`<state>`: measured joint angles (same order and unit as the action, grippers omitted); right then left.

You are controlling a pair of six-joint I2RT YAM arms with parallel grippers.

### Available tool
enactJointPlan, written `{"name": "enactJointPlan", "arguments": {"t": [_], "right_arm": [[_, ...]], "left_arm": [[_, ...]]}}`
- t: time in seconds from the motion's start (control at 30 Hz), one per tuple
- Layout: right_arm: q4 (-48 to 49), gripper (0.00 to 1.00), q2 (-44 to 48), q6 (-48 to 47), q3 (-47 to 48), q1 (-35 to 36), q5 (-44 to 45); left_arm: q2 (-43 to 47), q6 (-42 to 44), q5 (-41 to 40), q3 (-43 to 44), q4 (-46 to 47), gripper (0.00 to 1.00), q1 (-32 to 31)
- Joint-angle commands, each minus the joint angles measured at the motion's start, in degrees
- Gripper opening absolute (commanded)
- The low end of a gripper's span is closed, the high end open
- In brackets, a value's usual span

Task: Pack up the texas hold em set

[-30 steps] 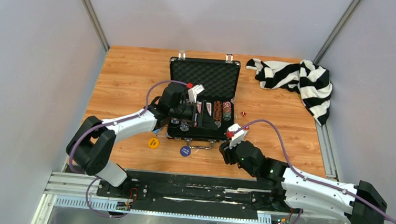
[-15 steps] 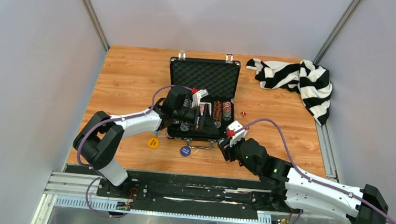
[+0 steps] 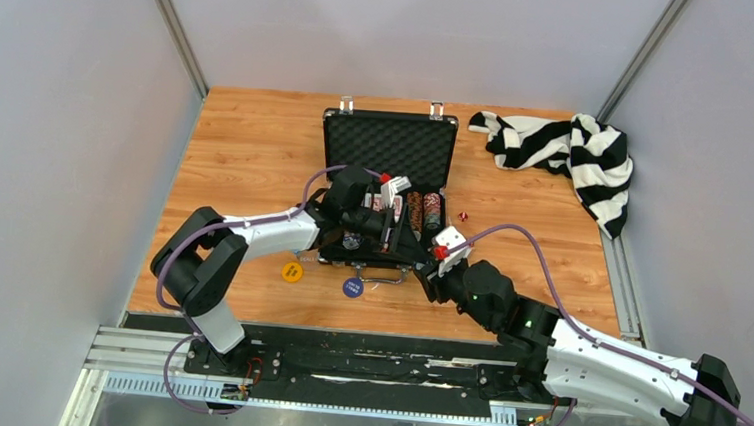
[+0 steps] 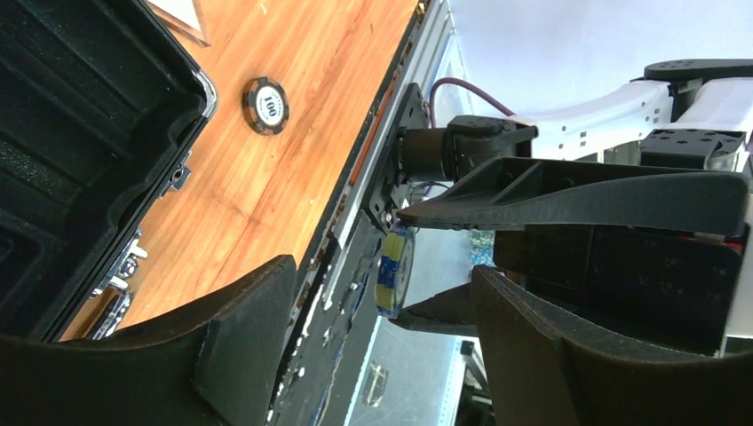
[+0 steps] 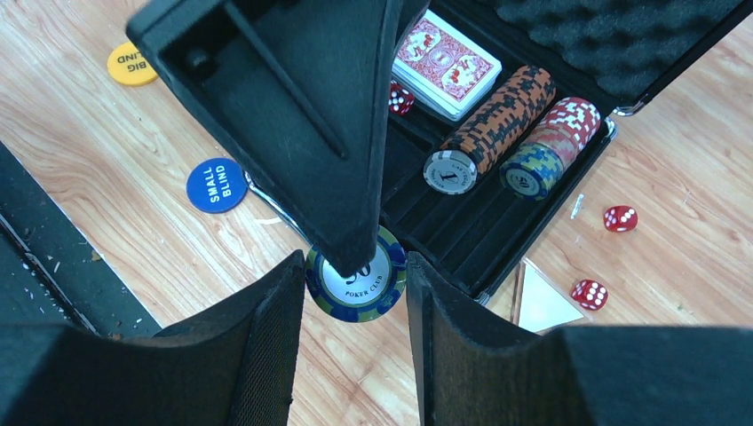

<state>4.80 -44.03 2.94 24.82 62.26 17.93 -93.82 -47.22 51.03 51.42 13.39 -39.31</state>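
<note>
The black briefcase [image 3: 389, 149] lies open mid-table, holding two rows of chips [image 5: 497, 133], a card deck [image 5: 447, 64] and a red die [image 5: 401, 98]. My right gripper [image 5: 355, 277] is shut on a blue-and-green poker chip [image 5: 357, 286], held on edge over the case's front right corner [image 3: 427, 274]. My left gripper [image 3: 396, 236] is open above the case front; one of its fingers [image 5: 293, 115] overlaps the chip's top. In the left wrist view the chip [image 4: 395, 271] sits edge-on between the open left gripper [image 4: 384, 277] jaws.
A blue small-blind button [image 5: 216, 185] and a yellow big-blind button [image 5: 131, 64] lie in front of the case. Two red dice [image 5: 620, 218] and a clear plastic piece [image 5: 542, 302] lie right of it. A "100" chip [image 4: 266, 104] lies on the wood. The striped cloth [image 3: 568, 151] is back right.
My left gripper has moved slightly toward the near side of the table, closer to the right gripper. My right gripper has risen a little with the chip.
</note>
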Motion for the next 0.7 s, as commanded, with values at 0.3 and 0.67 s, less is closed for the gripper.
{"name": "enactJointPlan", "arguments": {"t": [0.3, 0.67], "right_arm": [[0.92, 0.44, 0.09, -2.15, 2.19, -0.65, -0.59], [0.99, 0.44, -0.53, -2.50, 2.64, -0.65, -0.27]], "left_arm": [[-1.91, -2.59, 2.63, 1.97, 4.20, 0.71, -1.63], [-2.58, -2.71, 3.21, 1.89, 4.77, 0.71, -1.82]]}}
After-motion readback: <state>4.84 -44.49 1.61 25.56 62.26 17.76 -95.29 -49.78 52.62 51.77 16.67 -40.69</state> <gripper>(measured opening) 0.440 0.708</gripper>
